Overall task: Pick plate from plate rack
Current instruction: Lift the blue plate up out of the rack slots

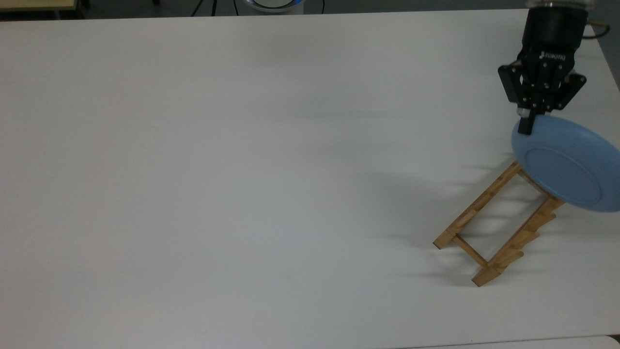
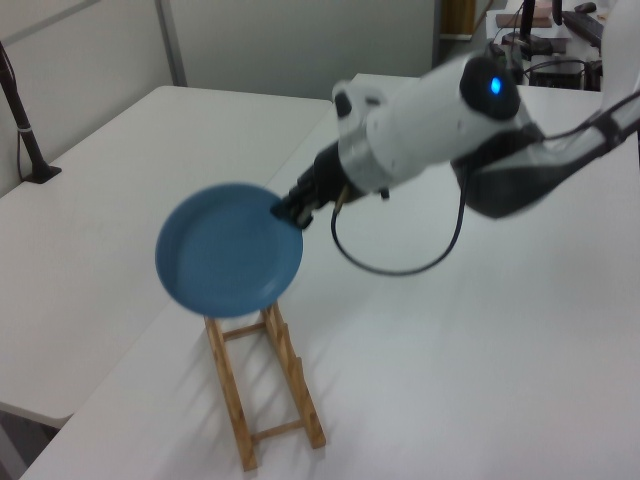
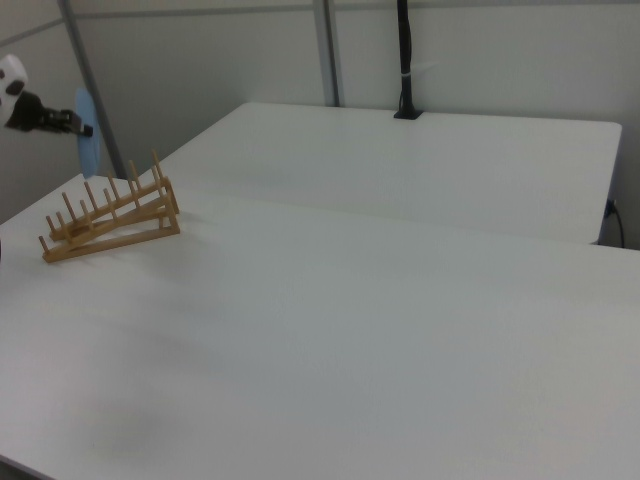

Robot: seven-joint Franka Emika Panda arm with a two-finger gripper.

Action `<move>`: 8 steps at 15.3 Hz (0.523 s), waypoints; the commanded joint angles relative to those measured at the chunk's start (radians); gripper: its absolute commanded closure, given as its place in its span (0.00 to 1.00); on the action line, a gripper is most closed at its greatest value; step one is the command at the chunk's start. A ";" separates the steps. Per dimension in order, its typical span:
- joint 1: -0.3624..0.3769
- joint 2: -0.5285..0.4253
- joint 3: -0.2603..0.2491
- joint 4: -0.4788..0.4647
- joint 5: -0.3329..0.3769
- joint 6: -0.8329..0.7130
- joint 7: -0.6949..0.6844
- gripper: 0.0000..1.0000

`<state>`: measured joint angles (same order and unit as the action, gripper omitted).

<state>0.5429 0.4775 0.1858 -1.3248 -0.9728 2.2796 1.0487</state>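
Hand [image 1: 526, 127] pinches the plate [image 1: 567, 169] at its rim, fingers closed on the edge nearest the wrist. Grip point is at about 10 o'clock on the plate's disc in the top view, about 2 o'clock in the left view [image 2: 290, 213].

Edge grip judged deliberate: a plate standing between pegs offers only its upper rim, so the rim is where it gets taken. Plate hangs from that one pinch, on edge and tilted, ringed underside toward the top view's camera, hollow face toward the left view's camera [image 2: 228, 249].

Plate is in the air above the plate rack [image 1: 499, 223]. In the right view it shows as a thin blue sliver [image 3: 88, 143] clear of the pegs, at about 11 o'clock from the rack [image 3: 110, 221]. In the left view its lower rim overlaps the rack's far end [image 2: 262, 383]; contact there cannot be told. Judged lifted out, or all but.

Rack lies on the white counter [image 1: 242, 169], skewed rather than square to the counter's edges. Its near end appears to sit flat in the right view.

Surroundings: a second white table [image 2: 110, 190] beyond a gap at 9 o'clock in the left view; a dark post [image 3: 404, 60] stands at the back in the right view. Black cable [image 2: 400, 262] loops under the wrist, hanging free.

Obstructions: only the pegs under the plate's lower rim. Single-edge hold, so swing or slip is the risk.
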 commanded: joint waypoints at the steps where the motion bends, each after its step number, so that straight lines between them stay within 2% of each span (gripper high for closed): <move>1: -0.069 -0.150 0.001 -0.097 0.187 -0.037 -0.065 1.00; 5: -0.167 -0.255 0.001 -0.106 0.501 -0.204 -0.359 1.00; 8: -0.270 -0.313 -0.002 -0.106 0.690 -0.326 -0.611 1.00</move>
<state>0.3655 0.2602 0.1827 -1.3684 -0.4452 2.0409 0.6519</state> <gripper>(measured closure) 0.921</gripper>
